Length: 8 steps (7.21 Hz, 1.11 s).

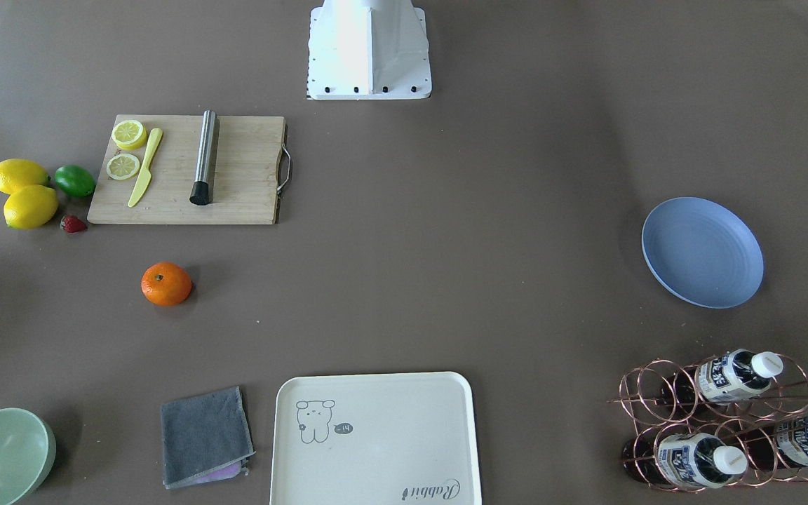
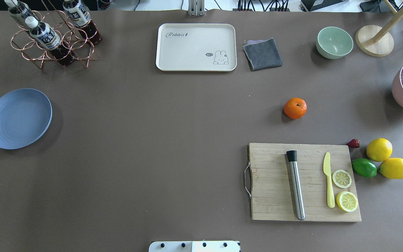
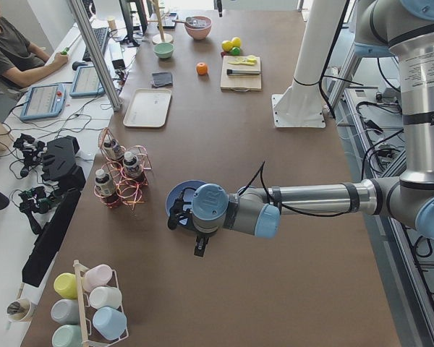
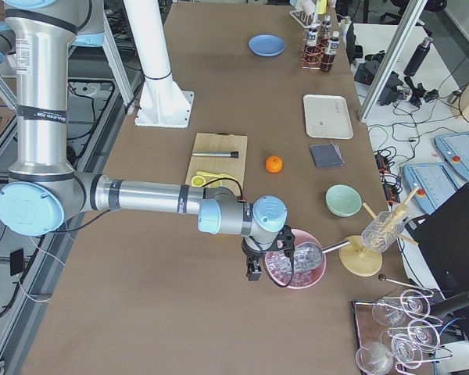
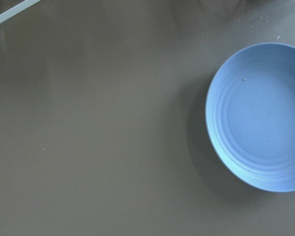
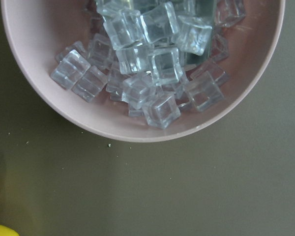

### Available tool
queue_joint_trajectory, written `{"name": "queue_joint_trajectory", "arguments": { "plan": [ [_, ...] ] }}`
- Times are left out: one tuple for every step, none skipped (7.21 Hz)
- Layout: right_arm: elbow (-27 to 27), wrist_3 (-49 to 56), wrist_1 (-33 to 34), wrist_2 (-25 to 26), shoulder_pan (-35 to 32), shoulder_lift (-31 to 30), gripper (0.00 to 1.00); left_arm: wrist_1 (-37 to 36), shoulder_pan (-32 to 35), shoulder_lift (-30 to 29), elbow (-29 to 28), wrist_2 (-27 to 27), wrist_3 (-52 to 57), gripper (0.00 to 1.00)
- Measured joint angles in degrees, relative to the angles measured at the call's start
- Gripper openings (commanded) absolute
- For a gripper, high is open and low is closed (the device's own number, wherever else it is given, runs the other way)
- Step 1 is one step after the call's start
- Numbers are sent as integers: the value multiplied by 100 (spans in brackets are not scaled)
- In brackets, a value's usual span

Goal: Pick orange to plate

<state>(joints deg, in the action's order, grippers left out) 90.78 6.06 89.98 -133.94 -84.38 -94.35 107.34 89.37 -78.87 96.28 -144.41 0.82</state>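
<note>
The orange (image 2: pixel 295 108) lies alone on the brown table, just beyond the cutting board, also visible as the orange (image 1: pixel 166 283). The pale-blue plate (image 2: pixel 18 118) rests at the opposite end of the table with nothing on it. Only the side views show the arms. My left gripper (image 3: pixel 176 215) hovers over the plate's (image 3: pixel 182 189) near edge, and its wrist view looks down on the plate (image 5: pixel 260 118). Far from the orange (image 4: pixel 273 164), my right gripper (image 4: pixel 284 248) hangs beside a pink bowl of ice. I cannot tell whether either gripper is open or shut.
A wooden cutting board (image 2: pixel 275 196) carries a steel rod, a yellow knife and lemon slices. Two lemons (image 2: pixel 379 149), a lime (image 2: pixel 364 167) and a strawberry lie beside it. Farther off stand a cream tray (image 2: pixel 196 47), grey cloth (image 2: pixel 262 53), mint bowl (image 2: pixel 334 42), bottle rack (image 2: pixel 52 38) and pink ice bowl (image 6: pixel 152 123).
</note>
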Motion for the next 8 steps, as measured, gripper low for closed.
{"name": "queue_joint_trajectory", "arguments": {
  "plan": [
    [0, 0, 0, 0, -4, -1, 100, 4, -3, 7, 11, -64, -4, 98],
    [4, -3, -3, 7, -6, 9, 100, 7, -6, 6, 20, -92, -13, 98],
    [7, -13, -5, 8, -7, 26, 100, 11, -9, 5, 23, -106, -18, 97],
    [22, -16, -4, 4, -11, 27, 100, 13, -12, 1, 23, -111, -15, 97],
    [37, -28, -1, -4, -12, 36, 100, 8, -17, -10, 23, -125, -13, 97],
    [53, -49, 1, -16, -10, 66, 100, -10, -24, -35, 10, -182, -21, 97],
    [71, -57, 2, -40, -9, 98, 100, -31, -31, -64, -13, -259, -31, 97],
    [55, -60, 2, -104, -9, 125, 100, -32, -40, -77, -34, -287, -65, 97]
  ]
}}
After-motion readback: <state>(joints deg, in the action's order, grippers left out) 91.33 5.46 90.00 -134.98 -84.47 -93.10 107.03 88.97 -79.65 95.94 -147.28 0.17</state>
